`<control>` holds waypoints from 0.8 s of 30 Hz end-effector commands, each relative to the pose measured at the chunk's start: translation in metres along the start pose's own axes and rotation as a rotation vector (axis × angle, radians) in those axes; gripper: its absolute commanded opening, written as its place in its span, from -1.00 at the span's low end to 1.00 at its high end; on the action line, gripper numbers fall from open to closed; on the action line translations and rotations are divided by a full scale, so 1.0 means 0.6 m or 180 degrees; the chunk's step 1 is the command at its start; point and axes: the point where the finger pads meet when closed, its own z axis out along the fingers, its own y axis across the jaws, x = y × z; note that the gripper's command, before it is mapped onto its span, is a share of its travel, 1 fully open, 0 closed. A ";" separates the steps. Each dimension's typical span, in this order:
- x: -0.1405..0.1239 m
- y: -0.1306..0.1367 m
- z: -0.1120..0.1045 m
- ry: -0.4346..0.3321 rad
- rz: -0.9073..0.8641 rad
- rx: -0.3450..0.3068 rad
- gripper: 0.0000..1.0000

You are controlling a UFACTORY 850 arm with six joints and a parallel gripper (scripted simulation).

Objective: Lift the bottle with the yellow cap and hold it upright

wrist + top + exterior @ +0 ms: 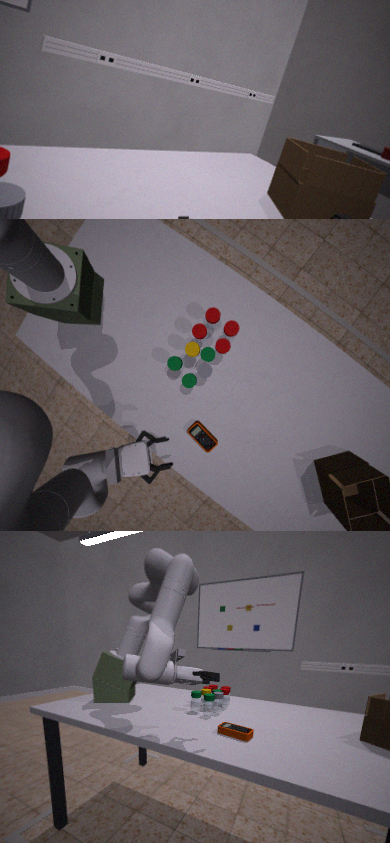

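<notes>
Yellow-cap bottle (192, 349) upright, axis vert., amid other bottles.

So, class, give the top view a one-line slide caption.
Open gripper hovers near the table edge, apart from the yellow-capped bottle ringed by red- and green-capped bottles.

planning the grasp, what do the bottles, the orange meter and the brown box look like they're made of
Yellow-capped bottle and its red- and green-capped neighbours: see-through bodies, glass or clear plastic; caps look like matte plastic. Flat orange meter: likely plastic, orange shell around a dark face. Brown open-topped box: probably cardboard, matte brown with thin folded flaps. The open end effector holds nothing.
</notes>
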 end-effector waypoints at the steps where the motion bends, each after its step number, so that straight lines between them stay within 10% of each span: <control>1: 0.007 -0.006 0.016 -0.0041 0.0007 0.0115 0.58; 24: 0.074 -0.097 0.151 -0.0529 -0.0012 0.1261 0.58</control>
